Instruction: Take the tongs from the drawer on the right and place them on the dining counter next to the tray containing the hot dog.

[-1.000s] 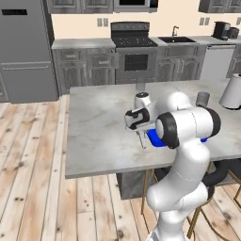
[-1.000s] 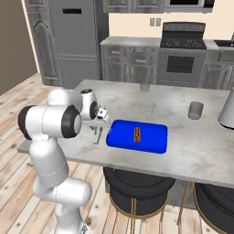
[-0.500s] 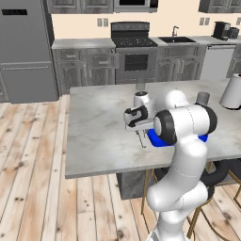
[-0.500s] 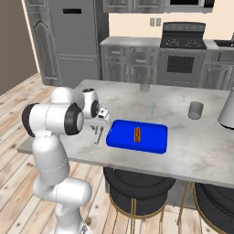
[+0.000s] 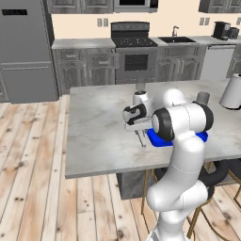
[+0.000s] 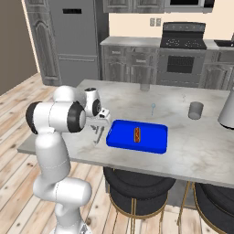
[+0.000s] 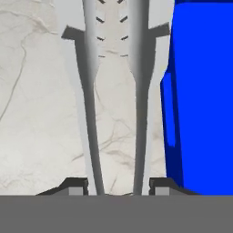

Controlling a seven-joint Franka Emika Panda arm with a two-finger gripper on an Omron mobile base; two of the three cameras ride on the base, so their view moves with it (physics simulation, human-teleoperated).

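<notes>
Marble dining counter (image 6: 192,151) in grey kitchen; gripper (image 6: 97,132) clamped on tongs (image 7: 113,100), tips down, just beside blue tray (image 6: 153,141) with hot dog (image 6: 136,134).

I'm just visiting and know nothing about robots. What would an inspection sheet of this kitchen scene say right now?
Surface: dining counter, pale marbled stone top.
Job's things: tongs held between the fingertips, hanging down toward the counter beside the tray; whether they touch the stone cannot be told. The blue tray holds a hot dog.
Clutter: grey cup and white kettle further along the counter.
Grippers: gripper shut on the tongs, just left of the tray in the right base view.
Cables: none in view.
Surroundings: stove, fridge, grey cabinets, wood floor, stools under the counter.
</notes>
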